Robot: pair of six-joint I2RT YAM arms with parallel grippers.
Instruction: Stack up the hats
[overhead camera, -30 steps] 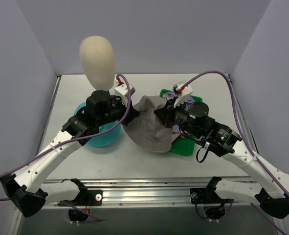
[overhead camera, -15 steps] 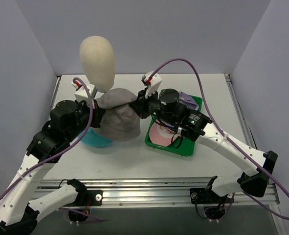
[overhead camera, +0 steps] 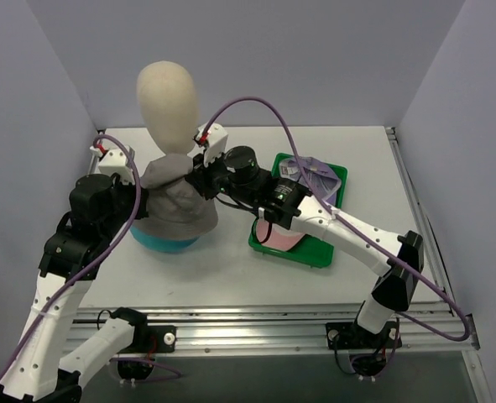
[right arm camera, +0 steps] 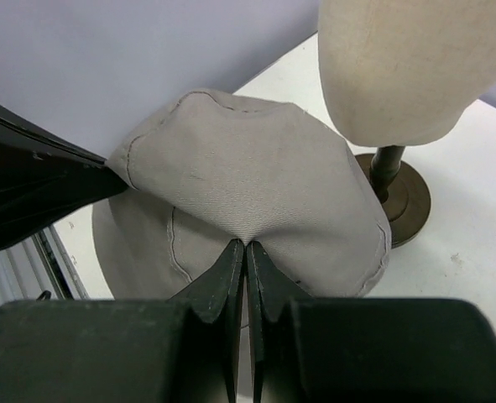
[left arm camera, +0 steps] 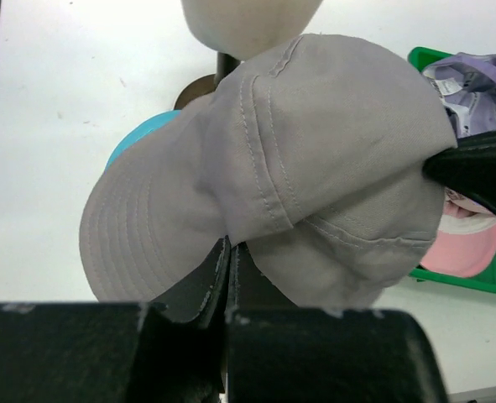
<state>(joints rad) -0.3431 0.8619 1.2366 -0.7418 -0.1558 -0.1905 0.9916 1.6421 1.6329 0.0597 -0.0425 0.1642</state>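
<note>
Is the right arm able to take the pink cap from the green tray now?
Probably not yet: the right gripper is shut on the grey hat. The pink cap lies mostly uncovered in the green tray.

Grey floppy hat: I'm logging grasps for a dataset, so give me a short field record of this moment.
hat: grey floppy hat, over a turquoise item, beside the mannequin head
left claw: shut on the hat's fabric
right claw: shut on the hat's fabric
green tray: holds pink cap and lilac cap
</note>
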